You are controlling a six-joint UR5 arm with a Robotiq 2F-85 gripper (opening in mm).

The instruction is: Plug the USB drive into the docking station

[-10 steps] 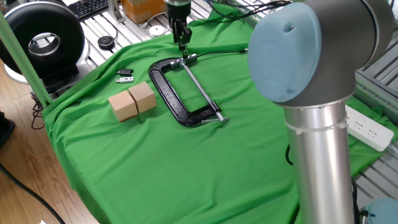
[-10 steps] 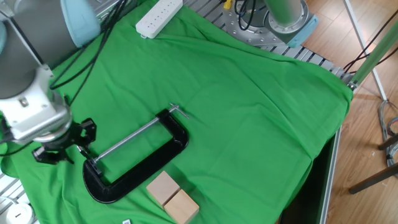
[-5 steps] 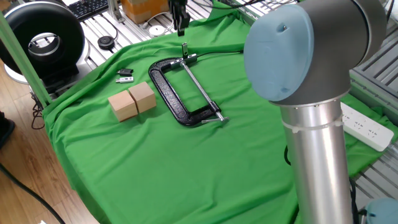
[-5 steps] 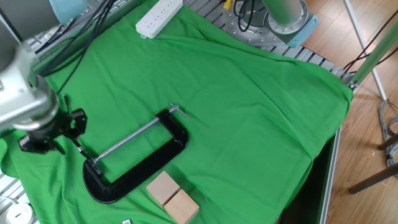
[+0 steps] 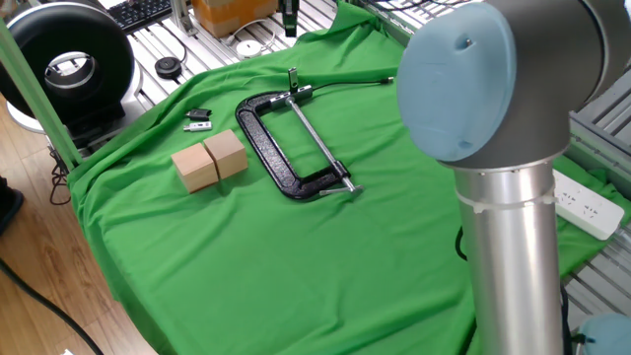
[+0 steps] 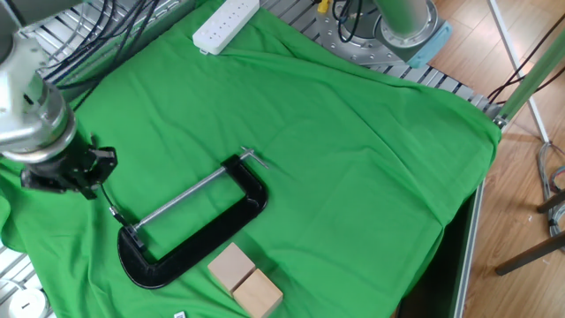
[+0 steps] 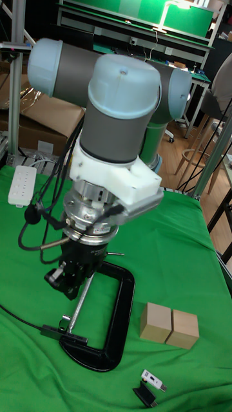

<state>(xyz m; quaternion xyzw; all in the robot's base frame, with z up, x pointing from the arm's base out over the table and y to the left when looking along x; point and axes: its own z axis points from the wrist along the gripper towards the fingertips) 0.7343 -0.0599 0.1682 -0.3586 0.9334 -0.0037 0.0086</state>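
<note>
The USB drive (image 5: 293, 76) is a slim silver stick standing upright at the far end of the green cloth. Its lower end sits in the small dark docking station (image 5: 302, 92), from which a black cable runs off to the right. In the tall fixed view the docking station (image 7: 55, 333) lies flat beside the clamp's screw end. My gripper (image 5: 288, 17) hangs well above the drive, apart from it, with nothing between its fingers. The other fixed view shows the gripper (image 6: 92, 185) up and left of the drive (image 6: 113, 212).
A black C-clamp (image 5: 286, 163) lies right next to the docking station. Two wooden blocks (image 5: 210, 159) and a small black-and-silver piece (image 5: 197, 119) sit to its left. A white power strip (image 6: 225, 24) lies at the cloth's edge. The arm's grey column (image 5: 508, 247) fills the right foreground.
My gripper was down on the drive a second ago. It has let go and risen straight up, while the drive stays standing in the docking station.
</note>
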